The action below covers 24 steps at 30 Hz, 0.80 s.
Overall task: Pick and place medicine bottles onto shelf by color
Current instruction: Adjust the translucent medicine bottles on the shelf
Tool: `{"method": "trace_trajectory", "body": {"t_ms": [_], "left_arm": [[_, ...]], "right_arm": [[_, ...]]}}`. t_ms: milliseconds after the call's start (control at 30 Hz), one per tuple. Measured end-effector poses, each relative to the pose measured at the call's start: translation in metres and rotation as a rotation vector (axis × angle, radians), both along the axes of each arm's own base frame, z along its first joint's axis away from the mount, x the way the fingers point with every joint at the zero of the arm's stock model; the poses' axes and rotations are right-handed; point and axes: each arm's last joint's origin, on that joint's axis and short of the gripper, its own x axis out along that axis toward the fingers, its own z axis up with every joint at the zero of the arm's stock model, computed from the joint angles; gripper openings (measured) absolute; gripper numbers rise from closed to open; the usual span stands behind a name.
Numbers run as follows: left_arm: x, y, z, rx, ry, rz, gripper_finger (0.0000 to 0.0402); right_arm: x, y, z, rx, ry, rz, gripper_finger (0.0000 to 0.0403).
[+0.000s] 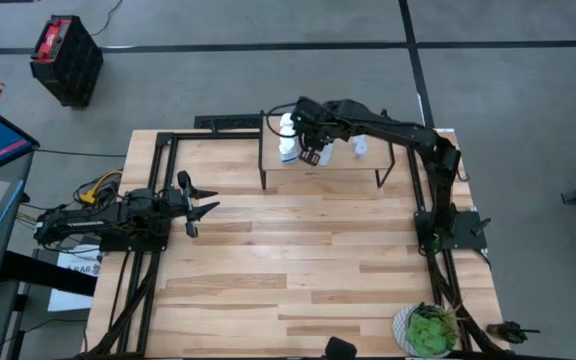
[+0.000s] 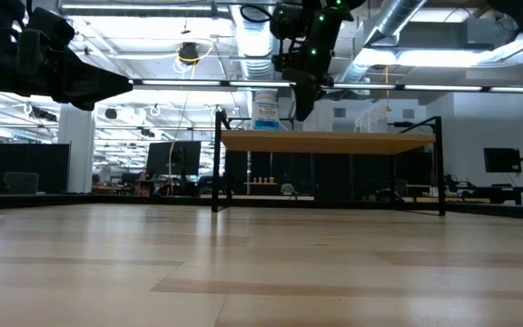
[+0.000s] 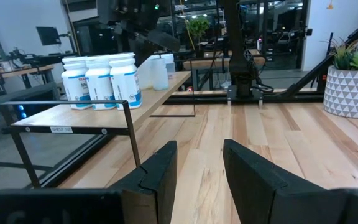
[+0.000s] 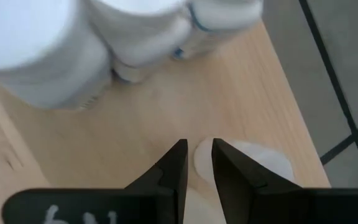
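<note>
The right gripper [image 4: 197,146] is hovering low over the shelf [image 4: 166,106] with a pale bottle [image 4: 202,163] sitting right at its tips. Honestly, there's no telling from here whether it's clamped on that bottle or already loose.

The white bottles [image 4: 135,37] are bunching together in a tight group on the shelf just beside it, toward one end. So the step looks like setting the pale one down apart from the whites.

To be doing this well, it's probably needing to keep the bottle upright, let the base meet the shelf flat before letting go, then lift straight up. Any sideways drift toward the whites is risking a knock. The shelf edge is also sitting near the pale bottle, so nudging it outward could tip it off.

The left gripper [image 3: 197,149] is waiting well away from the shelf, jaws apart and empty.
</note>
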Motion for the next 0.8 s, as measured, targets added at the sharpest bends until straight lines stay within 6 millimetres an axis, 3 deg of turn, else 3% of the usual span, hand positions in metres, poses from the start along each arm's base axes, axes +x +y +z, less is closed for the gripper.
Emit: {"method": "trace_trajectory", "body": {"t_ms": [533,800], "left_arm": [[0.0,0.0,0.0,0.0,0.0,0.0,0.0121],[0.0,0.0,0.0,0.0,0.0,0.0,0.0121]], "right_arm": [[-0.005,-0.007,0.0,-0.034,0.023,-0.053,0.0097],[-0.012,-0.003,0.03,-0.031,0.029,-0.051,0.0097]]}}
